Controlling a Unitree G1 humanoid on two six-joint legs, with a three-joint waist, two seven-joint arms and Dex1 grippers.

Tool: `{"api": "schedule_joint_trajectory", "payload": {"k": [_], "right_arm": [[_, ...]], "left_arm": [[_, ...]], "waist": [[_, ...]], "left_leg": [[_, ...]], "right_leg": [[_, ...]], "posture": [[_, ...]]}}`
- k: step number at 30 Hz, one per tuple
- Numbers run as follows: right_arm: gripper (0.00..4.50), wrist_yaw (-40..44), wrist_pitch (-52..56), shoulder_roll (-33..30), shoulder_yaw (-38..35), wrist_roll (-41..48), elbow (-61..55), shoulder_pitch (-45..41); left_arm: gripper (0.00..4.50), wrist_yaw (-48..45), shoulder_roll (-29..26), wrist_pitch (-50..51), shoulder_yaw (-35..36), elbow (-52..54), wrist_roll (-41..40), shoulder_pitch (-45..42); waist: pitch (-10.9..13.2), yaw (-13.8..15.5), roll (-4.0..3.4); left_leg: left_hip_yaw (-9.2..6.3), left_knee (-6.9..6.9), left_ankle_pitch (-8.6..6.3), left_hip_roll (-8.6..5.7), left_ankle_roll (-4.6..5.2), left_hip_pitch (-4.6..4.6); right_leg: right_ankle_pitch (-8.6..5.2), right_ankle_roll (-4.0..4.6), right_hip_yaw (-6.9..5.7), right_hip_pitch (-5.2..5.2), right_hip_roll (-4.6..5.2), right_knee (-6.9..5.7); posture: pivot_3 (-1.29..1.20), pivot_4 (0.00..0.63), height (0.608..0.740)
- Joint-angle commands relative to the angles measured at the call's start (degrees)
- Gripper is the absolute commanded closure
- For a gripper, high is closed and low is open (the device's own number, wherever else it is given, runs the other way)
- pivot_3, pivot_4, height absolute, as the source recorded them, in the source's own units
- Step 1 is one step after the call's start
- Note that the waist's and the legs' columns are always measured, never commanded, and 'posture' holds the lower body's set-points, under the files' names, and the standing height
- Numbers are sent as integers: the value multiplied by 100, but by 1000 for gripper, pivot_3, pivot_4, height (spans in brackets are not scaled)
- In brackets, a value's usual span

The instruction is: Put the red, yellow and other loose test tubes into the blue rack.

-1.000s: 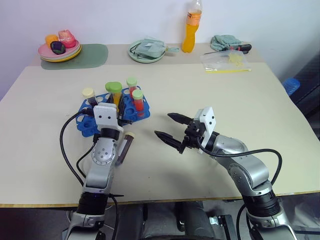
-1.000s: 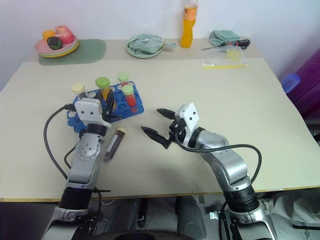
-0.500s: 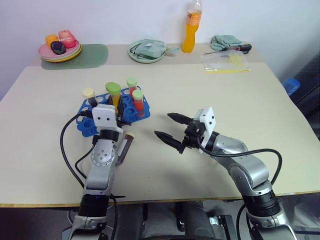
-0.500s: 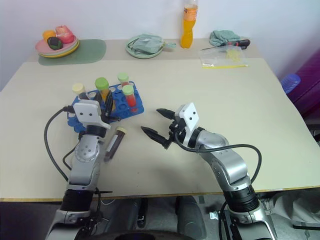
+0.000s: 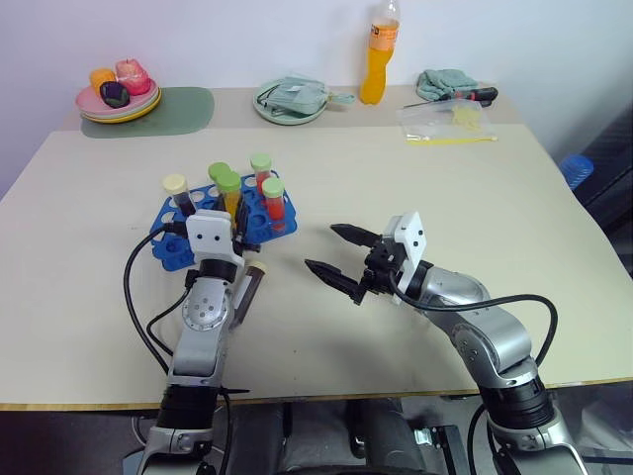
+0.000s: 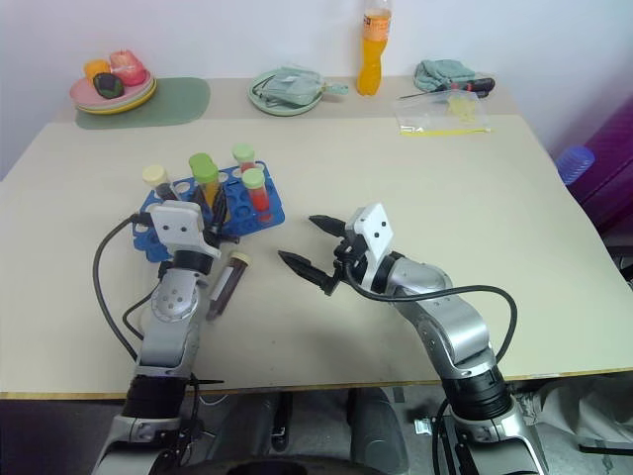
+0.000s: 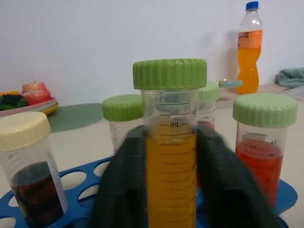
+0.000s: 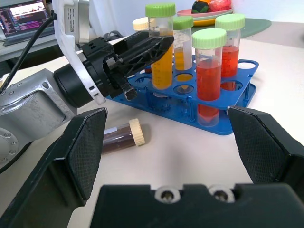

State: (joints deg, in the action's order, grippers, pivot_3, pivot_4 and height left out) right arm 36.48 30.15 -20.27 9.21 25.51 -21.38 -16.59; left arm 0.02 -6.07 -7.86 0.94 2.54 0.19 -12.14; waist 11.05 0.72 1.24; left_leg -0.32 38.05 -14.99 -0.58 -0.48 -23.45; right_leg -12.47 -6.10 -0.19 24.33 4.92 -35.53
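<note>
Blue rack (image 5: pixel 183 237): perforated plastic tray of round holes on the left half of the desk (image 5: pixel 415 188), nearer the front edge than the back; its near part is hidden behind the left gripper's white housing.
Yellow tube (image 7: pixel 170 156): clear, graduated, ribbed green screw cap, filled with orange-yellow liquid; it is upright between the left gripper's fingers, not seated in the rack, its bottom in sight level with the rack's top plate.
Left gripper (image 8: pixel 142 47): its two black fingers flank the yellow tube on both sides; whether they press it or have let go cannot be told.
Red tubes (image 8: pixel 208 76): two upright in the rack, green caps, red liquid, at the rack's right end.
Other racked tubes: one cream-capped with dark liquid (image 7: pixel 29 171) at the rack's left end; one green-capped (image 7: pixel 123 118) behind the yellow tube, contents hard to make out.
Loose tube (image 8: pixel 124 137): dark brownish liquid, cream ribbed cap, lying on its side on the desk just in front of the rack, beside the left arm, which partly covers it in the head views.
Right gripper (image 5: pixel 331 252): black pointed fingers spread wide apart, grasping nothing, hovering right of the rack over bare desk.
Back edge: plate of toy food (image 5: pixel 117 94) on a green mat, bowl (image 5: pixel 289 99), orange drink bottle (image 5: pixel 378 59), clear bag (image 5: pixel 447 124), crumpled cloth (image 5: pixel 443 81).
</note>
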Motion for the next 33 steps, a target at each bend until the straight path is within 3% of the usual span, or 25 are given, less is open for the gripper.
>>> {"api": "schedule_joint_trajectory", "payload": {"k": [1, 2, 6, 10, 13, 16, 18, 21, 23, 26, 29, 33], "right_arm": [[0, 38, -34, 4, 0, 62, -313, -45], [0, 35, -24, -9, -18, 68, -327, -52], [0, 50, 23, -94, -124, 114, -382, -63], [0, 146, 1, -217, -194, 131, -318, -70], [0, 239, -22, -278, -234, 147, -217, -124], [0, 357, -46, -318, -244, 144, -100, -214], [0, 488, -78, -358, -207, 129, 2, -316], [0, 798, -114, -495, -104, 93, 92, -465], [0, 1202, -39, -743, -73, 199, 24, -560], [0, 1739, 184, -1151, -109, 500, -167, -618], [0, 2304, 350, -1704, -107, 750, -517, -509], [0, 2342, 337, -1934, -64, 695, -730, -370]], "left_arm": [[1338, -36, -33, -45, 67, 303, 18, 60], [835, -96, -111, 102, 181, 571, -96, 156], [835, -469, -634, 960, 689, 1849, -616, 657], [835, -1311, -1751, 2827, 1448, 3662, -2254, 1407], [41, -1369, -2662, 4500, 2058, 4585, -3731, 1781], [41, -941, -3557, 6021, 2301, 5072, -4910, 1599], [41, -468, -4150, 7268, 1981, 5135, -5371, 957], [41, 282, -4010, 9027, 1514, 4656, -6026, -203], [41, 606, -4200, 9887, 779, 4031, -6466, -971], [41, 1210, -4312, 10036, 77, 3117, -7649, -1608], [41, 2040, -4111, 10036, -417, 2654, -8162, -1931], [41, 3082, -3841, 9967, -739, 2025, -8767, -2121]], "waist": [[0, -3, 0], [0, -4, 0], [0, -50, -1], [-1, -110, -2], [-3, -99, -5], [-2, -97, -5], [-2, -89, -5], [-1, -81, -7], [0, -72, 0], [0, -71, 1], [2, -64, 1], [1, -48, 3]], "left_leg": [[0, 0, 0, 0, 0, 0], [0, 0, 0, 1, 0, 0], [-1, -1, -3, 23, 5, 2], [-4, -1, -4, 35, 5, 2], [-5, 0, -4, 33, 5, 3], [-10, 3, -4, 34, 5, 6], [-10, 4, -4, 33, 5, 9], [-11, 9, -3, 32, 4, 13], [-12, 10, -3, 18, 4, 16], [-13, 10, -3, 12, 4, 16], [-15, 8, -3, 21, 4, 12], [-14, 9, -3, 28, 3, 12]], "right_leg": [[0, 0, 0, 0, 0, 0], [0, 0, 0, 0, 0, 0], [0, 0, 1, 1, -4, -3], [-1, 3, 2, 3, -16, -4], [-2, 4, 2, 0, -10, -3], [-13, 23, 2, -6, -13, -1], [-13, 23, 2, -7, -14, -4], [-12, 19, 3, -13, -23, -7], [-3, 0, 3, -16, -23, -16], [-4, 0, 5, -7, -22, -31], [-6, 2, 6, 1, -21, -33], [-6, 4, 8, 1, -20, -33]], "posture": [[0, 150, 740], [0, 150, 740], [0, 150, 740], [0, 150, 740], [0, 150, 740], [0, 150, 740], [0, 150, 740], [0, 150, 740], [0, 150, 740], [0, 150, 740], [0, 150, 740], [0, 150, 740]]}}
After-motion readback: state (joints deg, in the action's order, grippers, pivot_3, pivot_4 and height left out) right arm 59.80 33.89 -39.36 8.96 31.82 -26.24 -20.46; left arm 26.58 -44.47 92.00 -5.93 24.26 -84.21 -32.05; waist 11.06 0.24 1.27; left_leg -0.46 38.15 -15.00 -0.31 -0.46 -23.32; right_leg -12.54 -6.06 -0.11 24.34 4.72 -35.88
